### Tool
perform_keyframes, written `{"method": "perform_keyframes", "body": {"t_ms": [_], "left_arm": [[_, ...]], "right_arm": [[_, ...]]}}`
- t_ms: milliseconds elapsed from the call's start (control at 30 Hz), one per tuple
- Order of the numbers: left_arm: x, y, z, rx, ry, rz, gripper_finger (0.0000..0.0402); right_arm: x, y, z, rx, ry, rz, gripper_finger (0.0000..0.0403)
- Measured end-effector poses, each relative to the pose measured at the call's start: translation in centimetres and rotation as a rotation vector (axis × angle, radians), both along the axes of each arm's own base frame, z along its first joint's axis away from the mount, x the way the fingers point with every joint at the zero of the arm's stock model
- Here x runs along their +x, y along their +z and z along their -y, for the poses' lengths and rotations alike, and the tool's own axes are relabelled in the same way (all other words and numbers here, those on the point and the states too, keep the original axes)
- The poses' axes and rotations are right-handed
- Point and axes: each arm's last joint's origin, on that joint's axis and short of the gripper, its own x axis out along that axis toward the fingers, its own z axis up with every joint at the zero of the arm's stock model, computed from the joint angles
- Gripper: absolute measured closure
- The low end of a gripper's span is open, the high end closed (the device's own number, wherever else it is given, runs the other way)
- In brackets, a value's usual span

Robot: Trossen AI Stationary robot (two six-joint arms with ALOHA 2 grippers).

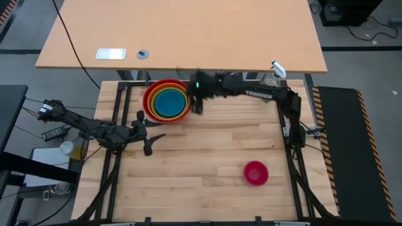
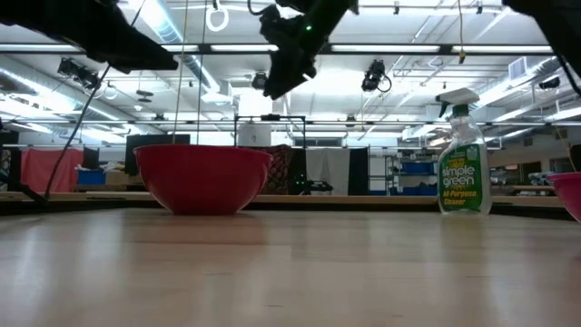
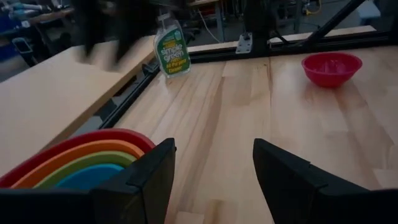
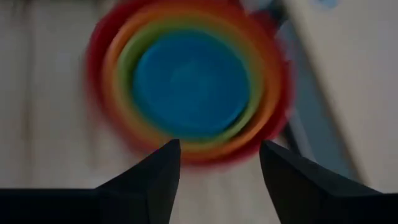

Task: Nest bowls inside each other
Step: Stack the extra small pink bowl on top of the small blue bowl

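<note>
Bowls sit nested at the table's twelve o'clock: blue bowl in green, orange, red. Right gripper hangs just beside them, fingers spread, empty. Pink bowl sits alone at five o'clock. Left gripper waits part open at nine.

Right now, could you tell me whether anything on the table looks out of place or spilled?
Nothing spilled or damaged. The pink bowl sits alone, apart from the red bowl holding the orange, green and blue ones. The spray bottle stands upright.
</note>
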Motion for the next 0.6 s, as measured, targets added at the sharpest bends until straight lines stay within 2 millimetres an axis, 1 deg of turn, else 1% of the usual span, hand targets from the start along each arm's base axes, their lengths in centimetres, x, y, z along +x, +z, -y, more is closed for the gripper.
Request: {"method": "perform_keyframes", "body": {"t_ms": [100, 233, 333, 400, 500, 600], "left_arm": [[0.1, -0.1, 0.0, -0.025, 0.011, 0.000, 0.0182], [0.1, -0.2, 0.1, -0.074, 0.023, 0.010, 0.0182], [0.1, -0.2, 0.1, -0.101, 0.031, 0.018, 0.0182], [0.1, -0.2, 0.1, -0.105, 0.033, 0.020, 0.0182], [0.1, -0.2, 0.1, -0.107, 0.034, 0.022, 0.0182], [0.1, -0.1, 0.0, -0.109, 0.037, 0.029, 0.0182]], "right_arm": [[-1.3, -1.6, -3.4, 0.017, 0.056, -0.138, 0.0182], [-4.3, -4.5, -8.0, 0.043, 0.125, -0.268, 0.0186], [-7.6, -6.8, -11.5, 0.063, 0.181, -0.361, 0.0186], [-10.1, -7.6, -13.8, 0.070, 0.245, -0.404, 0.0186], [-13.8, -8.6, -16.9, 0.082, 0.322, -0.448, 0.0186], [-16.5, -8.9, -19.1, 0.127, 0.362, -0.457, 0.0186]]}}
